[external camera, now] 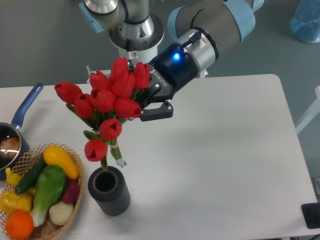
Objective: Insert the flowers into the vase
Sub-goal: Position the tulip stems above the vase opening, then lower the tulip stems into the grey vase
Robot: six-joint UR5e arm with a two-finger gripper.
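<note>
The flowers [107, 100], a bunch of red tulip buds with green stems, hang tilted in the air left of the table's middle. Their lowest bud and stem ends reach down to just above the vase's opening. The vase [110, 192], a short dark grey ribbed cylinder, stands upright near the front edge, below the bunch. My gripper [145, 107] comes in from the upper right and is shut on the bunch. One dark finger [157, 111] shows beside the buds; the other is hidden behind them.
A wicker basket [81, 172] of toy vegetables and fruit [47, 187] stands just left of the vase. A blue-handled saucepan [24, 111] sits at the left edge. A black object [311, 215] is at the front right corner.
</note>
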